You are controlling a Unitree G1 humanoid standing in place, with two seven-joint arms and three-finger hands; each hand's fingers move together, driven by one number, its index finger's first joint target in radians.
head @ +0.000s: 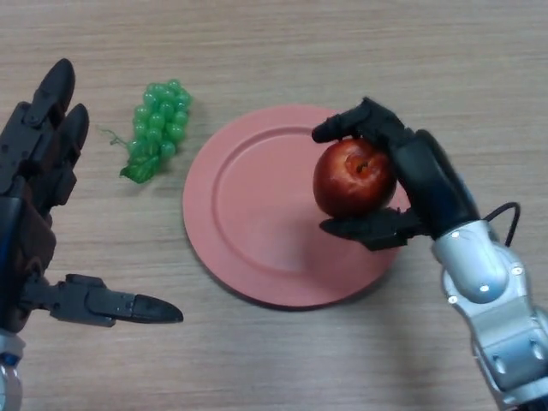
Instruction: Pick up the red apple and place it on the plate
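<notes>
Now apple [353,177] over plate [257,214] (R hand [419,184])

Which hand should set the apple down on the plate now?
Right. The right hand is curled round the red apple above the pink plate. The left hand is open at the table's left, left of the green grapes.

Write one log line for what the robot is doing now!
right hand: shut on red apple | apple: over pink plate | left hand: open, idle | green grapes: on table
</notes>
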